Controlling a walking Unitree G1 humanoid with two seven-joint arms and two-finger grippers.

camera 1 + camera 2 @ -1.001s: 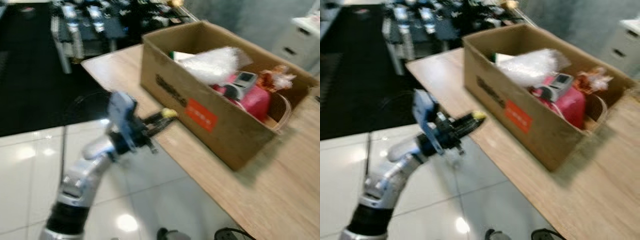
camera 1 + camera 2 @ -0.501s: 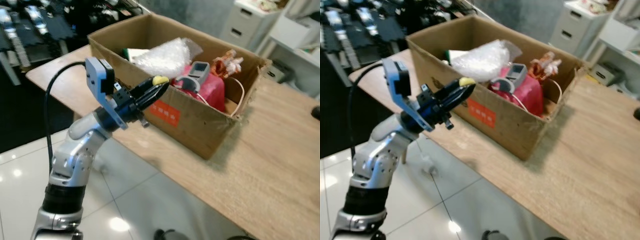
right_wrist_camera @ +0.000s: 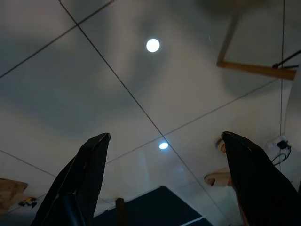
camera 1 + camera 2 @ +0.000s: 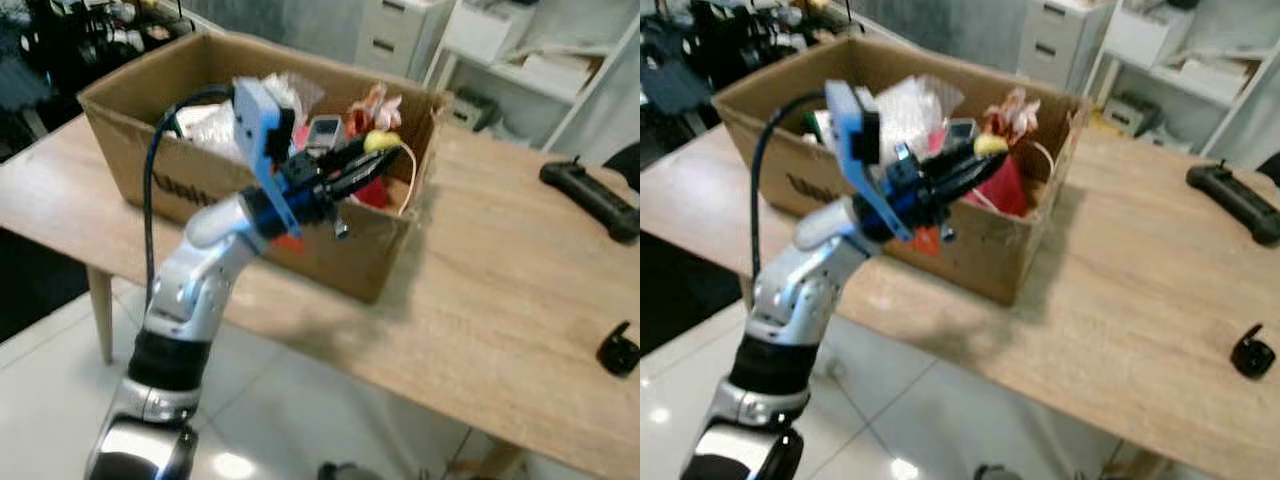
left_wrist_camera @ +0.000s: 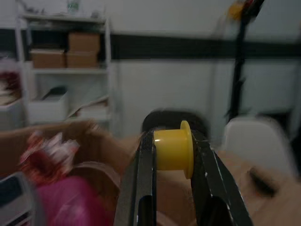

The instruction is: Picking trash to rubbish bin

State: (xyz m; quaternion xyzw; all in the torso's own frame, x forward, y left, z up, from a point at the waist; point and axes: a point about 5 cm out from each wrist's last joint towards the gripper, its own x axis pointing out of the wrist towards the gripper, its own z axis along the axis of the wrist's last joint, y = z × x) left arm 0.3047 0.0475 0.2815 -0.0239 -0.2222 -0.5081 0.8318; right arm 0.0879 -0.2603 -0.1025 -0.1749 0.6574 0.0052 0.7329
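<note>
box (image 4: 360, 262) crammed; tabletop (image 4: 500, 270) beside it bare.

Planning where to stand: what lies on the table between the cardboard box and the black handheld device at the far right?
Bare wooden table between cardboard box and black handheld device, in both eye views.

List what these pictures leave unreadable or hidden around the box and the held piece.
- Print on the cardboard box front: eye views, covered by the left gripper and arm, blurred.
- Yellow spool: its ends, pinched between the fingers.
- Box contents below the red bag: hidden by the box walls.
</note>
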